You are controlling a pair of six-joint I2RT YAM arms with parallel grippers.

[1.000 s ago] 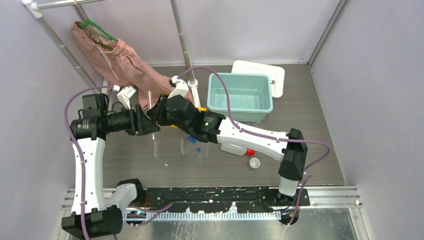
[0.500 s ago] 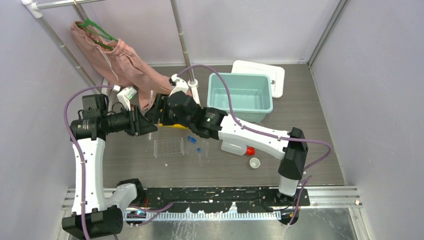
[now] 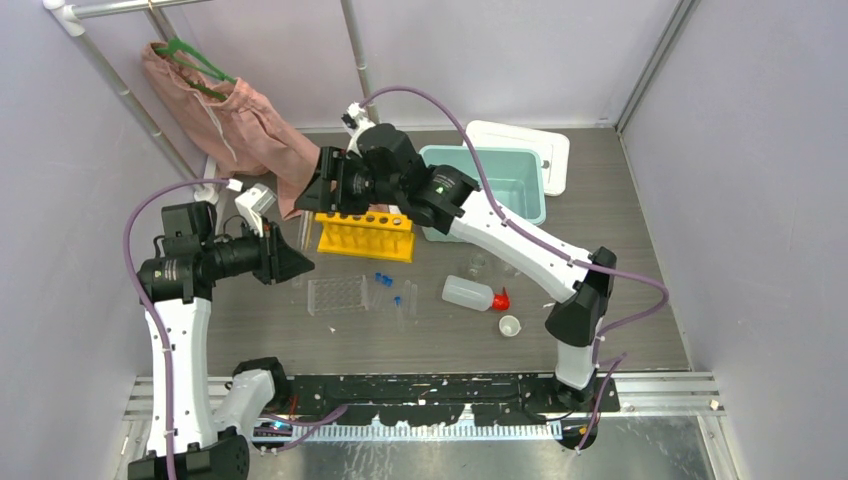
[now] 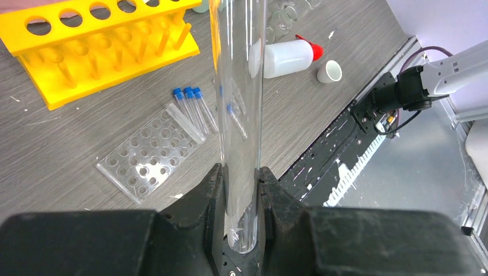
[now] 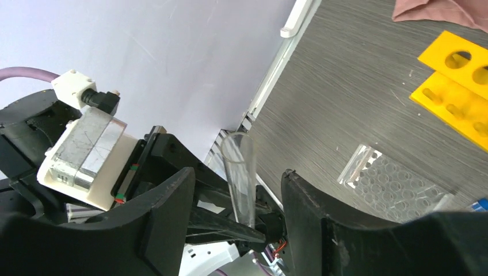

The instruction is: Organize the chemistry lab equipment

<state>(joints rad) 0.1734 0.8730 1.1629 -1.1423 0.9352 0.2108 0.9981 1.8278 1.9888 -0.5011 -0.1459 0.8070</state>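
My left gripper [image 4: 240, 195] is shut on the rounded base of a long clear test tube [image 4: 239, 86], held above the table at the left [image 3: 292, 258]. My right gripper [image 5: 237, 178] is open; through its gap I see that tube [image 5: 240, 184], not touching either finger. In the top view the right gripper [image 3: 325, 185] hangs behind the yellow tube rack [image 3: 365, 235]. The clear well tray [image 3: 337, 295], blue-capped tubes [image 3: 385, 280], white squeeze bottle [image 3: 468, 293], tiny white cup [image 3: 509, 325] and glass beakers [image 3: 478, 265] lie on the table.
A teal bin [image 3: 535, 210] and its white lid [image 3: 555, 150] sit at the back right. A pink garment [image 3: 250, 130] on a green hanger droops from the rail at the back left, beside the right gripper. A metal post [image 3: 365, 90] stands behind the rack.
The right gripper opened, let go of the clear tube and pulled up and back, uncovering the yellow rack. The left gripper shut on the tube and shifted slightly toward the near side.
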